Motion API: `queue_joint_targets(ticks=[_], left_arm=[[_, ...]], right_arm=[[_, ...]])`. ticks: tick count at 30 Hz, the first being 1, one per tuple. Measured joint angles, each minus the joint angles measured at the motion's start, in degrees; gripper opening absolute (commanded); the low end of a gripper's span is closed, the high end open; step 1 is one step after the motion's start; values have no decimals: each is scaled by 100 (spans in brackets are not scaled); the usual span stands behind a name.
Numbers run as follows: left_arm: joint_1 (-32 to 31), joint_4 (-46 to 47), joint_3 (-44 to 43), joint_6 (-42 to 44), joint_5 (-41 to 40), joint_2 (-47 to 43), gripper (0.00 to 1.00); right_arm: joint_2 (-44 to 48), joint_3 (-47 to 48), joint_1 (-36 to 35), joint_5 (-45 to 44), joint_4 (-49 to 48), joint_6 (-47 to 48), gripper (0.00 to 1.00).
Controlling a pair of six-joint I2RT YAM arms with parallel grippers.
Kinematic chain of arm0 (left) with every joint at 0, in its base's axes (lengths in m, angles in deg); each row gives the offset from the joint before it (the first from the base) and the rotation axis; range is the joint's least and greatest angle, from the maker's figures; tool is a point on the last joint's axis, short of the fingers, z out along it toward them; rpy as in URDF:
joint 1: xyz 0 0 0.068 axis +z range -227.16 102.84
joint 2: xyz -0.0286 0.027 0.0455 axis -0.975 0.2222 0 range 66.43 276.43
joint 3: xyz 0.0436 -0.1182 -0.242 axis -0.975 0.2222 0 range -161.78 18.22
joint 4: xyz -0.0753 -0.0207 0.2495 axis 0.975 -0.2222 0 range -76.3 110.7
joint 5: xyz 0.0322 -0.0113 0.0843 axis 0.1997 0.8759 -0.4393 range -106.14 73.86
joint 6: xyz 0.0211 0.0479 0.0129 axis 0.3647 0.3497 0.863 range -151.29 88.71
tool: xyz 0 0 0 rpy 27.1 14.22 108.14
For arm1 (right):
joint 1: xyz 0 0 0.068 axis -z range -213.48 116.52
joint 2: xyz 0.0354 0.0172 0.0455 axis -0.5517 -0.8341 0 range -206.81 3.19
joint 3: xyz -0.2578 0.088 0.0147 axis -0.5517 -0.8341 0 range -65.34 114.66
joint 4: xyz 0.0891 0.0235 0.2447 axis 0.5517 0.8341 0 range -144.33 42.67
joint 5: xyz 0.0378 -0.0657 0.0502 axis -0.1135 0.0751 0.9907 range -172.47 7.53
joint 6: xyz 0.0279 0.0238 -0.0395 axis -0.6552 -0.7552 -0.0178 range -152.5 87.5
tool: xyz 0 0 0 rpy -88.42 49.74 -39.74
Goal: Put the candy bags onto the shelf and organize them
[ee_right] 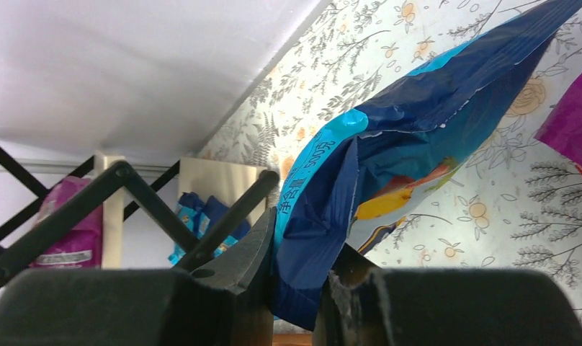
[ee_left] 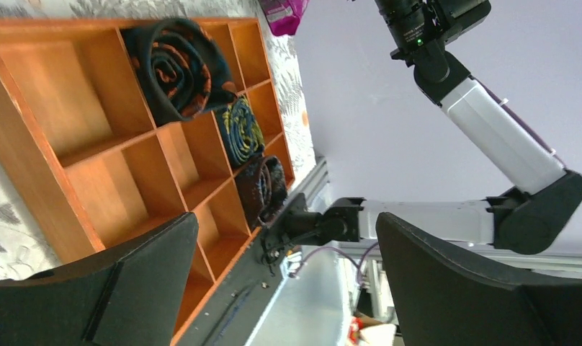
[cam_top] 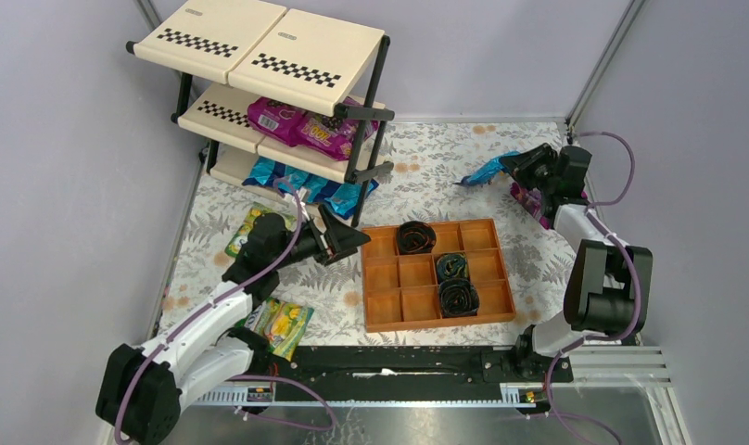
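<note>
Right gripper [cam_top: 517, 164]: your jaws pinch the blue candy bag [cam_top: 487, 171], arm stretched toward the far right corner
Left gripper [cam_top: 349, 232]: your jaws gape wide, holding nothing, beside the tray [cam_top: 365, 287]

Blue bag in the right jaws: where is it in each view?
Top: blue bag, upper right, held in the right jaws.
Left wrist: not in it.
Right wrist: centre, pinched between the jaws.
Shared landmark: lone magenta bag beside it.
</note>
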Motion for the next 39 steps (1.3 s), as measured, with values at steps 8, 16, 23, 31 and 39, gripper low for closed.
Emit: queue_joint_targets(ticks=[8, 16, 23, 31, 39], left_arm=[[0, 960, 409, -1049, 280, 103, 99], [0, 1274, 667, -1462, 216, -105, 98], [0, 660, 621, -1215, -133, -610, 98], [0, -601, 431, -1582, -704, -1215, 95], [0, -210, 1043, -3845, -470, -1220, 99]], right_arm=[[365, 0, 57, 507, -13, -540, 0], [1248, -15, 50, 1196, -219, -1145, 0], [1589, -284, -498, 1676, -914, -1867, 0], [1569, -623, -2581, 1541, -1222, -2170, 0], [682, -883, -3565, 1298, -3069, -3012, 0]])
